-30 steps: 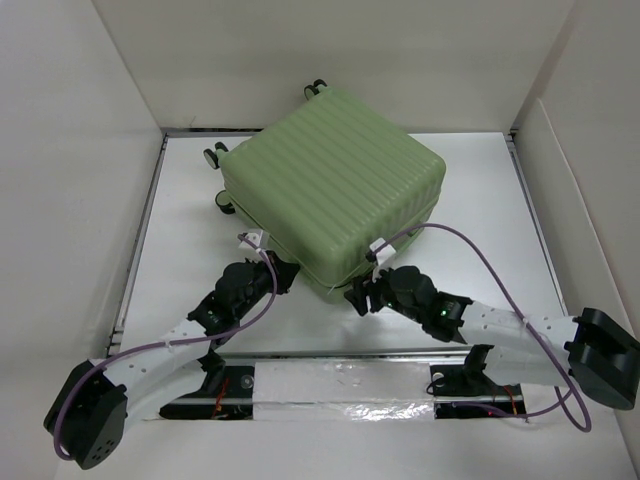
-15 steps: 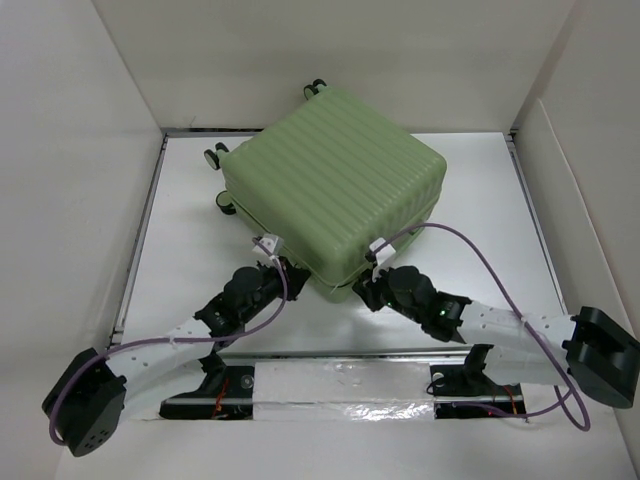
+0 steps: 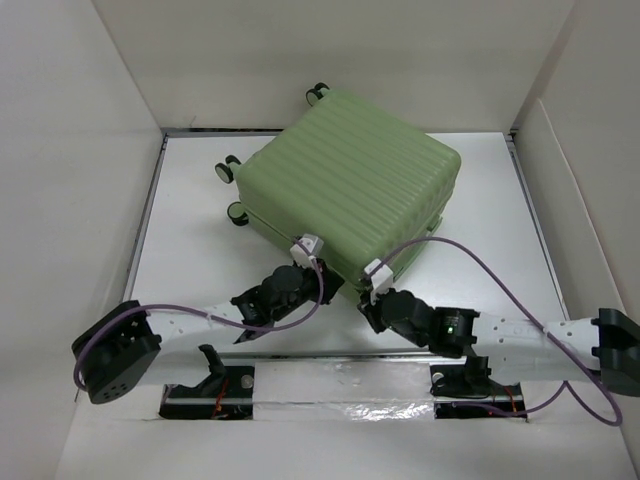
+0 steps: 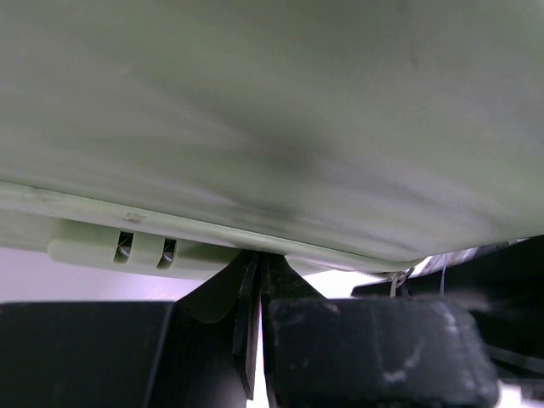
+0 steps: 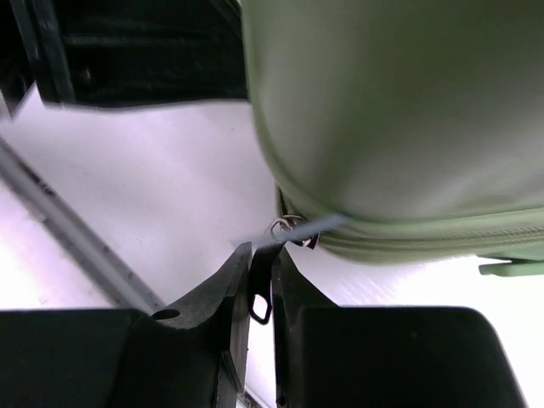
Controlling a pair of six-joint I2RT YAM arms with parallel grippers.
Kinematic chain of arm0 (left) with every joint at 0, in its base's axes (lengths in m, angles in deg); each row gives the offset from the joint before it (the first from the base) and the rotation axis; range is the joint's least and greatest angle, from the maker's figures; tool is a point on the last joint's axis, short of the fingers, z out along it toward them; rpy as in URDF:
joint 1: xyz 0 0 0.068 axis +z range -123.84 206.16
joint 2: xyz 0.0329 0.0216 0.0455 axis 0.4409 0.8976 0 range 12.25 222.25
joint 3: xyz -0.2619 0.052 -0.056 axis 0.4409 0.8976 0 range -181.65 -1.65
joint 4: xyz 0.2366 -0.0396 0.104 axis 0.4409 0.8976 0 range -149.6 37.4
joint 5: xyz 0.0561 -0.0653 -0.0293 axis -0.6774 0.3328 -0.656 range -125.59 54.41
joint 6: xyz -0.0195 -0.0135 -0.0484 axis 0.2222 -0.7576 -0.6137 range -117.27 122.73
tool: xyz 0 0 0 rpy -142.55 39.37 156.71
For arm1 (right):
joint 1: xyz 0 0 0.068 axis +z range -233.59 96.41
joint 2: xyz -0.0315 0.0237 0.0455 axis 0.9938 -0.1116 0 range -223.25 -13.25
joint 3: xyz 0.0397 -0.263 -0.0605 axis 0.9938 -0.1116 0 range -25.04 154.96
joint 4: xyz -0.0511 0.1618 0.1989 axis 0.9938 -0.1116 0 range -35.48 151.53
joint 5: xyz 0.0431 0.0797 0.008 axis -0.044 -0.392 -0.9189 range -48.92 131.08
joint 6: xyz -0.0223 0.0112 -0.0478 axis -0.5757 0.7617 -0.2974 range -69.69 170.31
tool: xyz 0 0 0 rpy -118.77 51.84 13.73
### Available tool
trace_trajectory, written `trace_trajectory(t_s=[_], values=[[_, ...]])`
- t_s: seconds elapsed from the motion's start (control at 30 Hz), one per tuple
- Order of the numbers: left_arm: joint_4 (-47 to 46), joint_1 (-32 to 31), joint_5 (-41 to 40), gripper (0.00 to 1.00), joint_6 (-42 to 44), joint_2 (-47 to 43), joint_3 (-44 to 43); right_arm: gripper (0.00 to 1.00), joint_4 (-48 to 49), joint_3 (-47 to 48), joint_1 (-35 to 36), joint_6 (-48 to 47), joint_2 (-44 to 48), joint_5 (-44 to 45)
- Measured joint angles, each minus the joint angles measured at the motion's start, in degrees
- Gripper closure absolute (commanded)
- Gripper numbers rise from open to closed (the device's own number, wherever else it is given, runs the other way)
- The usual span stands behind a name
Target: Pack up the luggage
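The white desk (image 3: 180, 260) sits inside white panel walls (image 3: 70, 140) at 9, 12 and 3 o'clock. The pale green ribbed hard-shell suitcase (image 3: 350, 190) lies closed at desk centre, wheels toward 10 o'clock. Left gripper (image 4: 257, 276): jaws fully closed, empty, tips at the shell's 6 o'clock edge. Right gripper (image 5: 262, 263): jaws pinched on the dark zipper pull (image 5: 260, 297).

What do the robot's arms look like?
The left arm and right arm have white links, chunky black joints and looping purple cables. The left gripper and right gripper are black, with two flat fingers each. A tiny green light glows on the right arm.
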Motion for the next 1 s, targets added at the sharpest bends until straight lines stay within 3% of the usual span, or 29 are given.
trace_trajectory(t_s=[0.13,0.17,0.2,0.23,0.33,0.37,0.43,0.53,0.7,0.77,0.8,0.87,1.0], values=[[0.8,-2.6,-3.1,0.99,-0.3,5.4,-4.7,1.00,-0.9,1.9,2.6,0.7,-3.6,8.2],[0.8,-2.9,-3.5,0.93,-0.3,6.6,-5.7,1.00,-0.4,2.2,2.7,0.7,-4.9,10.7],[1.1,-3.1,-3.7,0.83,-0.2,7.4,-6.7,1.00,0.8,2.1,2.8,1.1,-5.9,12.9],[1.3,-3.2,-3.6,0.59,-0.3,7.8,-7.3,1.00,2.2,1.9,3.0,1.3,-6.9,14.8],[4.4,-3.5,-2.6,0.25,-0.5,5.1,-8.1,1.00,9.2,-0.1,3.4,3.0,-8.8,18.8],[6.7,-2.6,-2.4,0.20,-0.9,3.0,-8.1,1.00,12.3,-1.5,3.7,3.6,-8.8,18.7],[10.9,0.4,-3.0,0.14,-2.2,-1.8,-8.2,1.00,16.6,-3.1,3.9,4.7,-8.8,18.1],[18.8,7.0,-4.7,0.14,-4.6,-11.8,-9.8,1.00,19.1,-3.8,4.0,5.9,-8.8,16.5],[24.1,23.3,-6.0,0.09,-8.9,-19.3,-18.6,1.00,20.9,-3.8,4.6,6.1,-8.8,13.0],[24.7,30.6,-4.1,0.09,-9.9,-17.6,-21.9,1.00,21.6,-3.8,4.9,6.1,-8.8,12.0],[25.0,38.3,-2.7,0.09,-10.4,-15.0,-25.2,1.00,21.9,-3.8,5.0,6.1,-8.8,11.6],[25.0,46.8,1.0,0.09,-11.1,-8.3,-30.8,1.00,22.2,-3.8,5.2,6.0,-8.8,11.1],[27.7,52.4,7.0,0.09,-10.8,9.1,-43.5,1.00,22.1,-3.9,5.2,5.9,-7.9,10.6]])
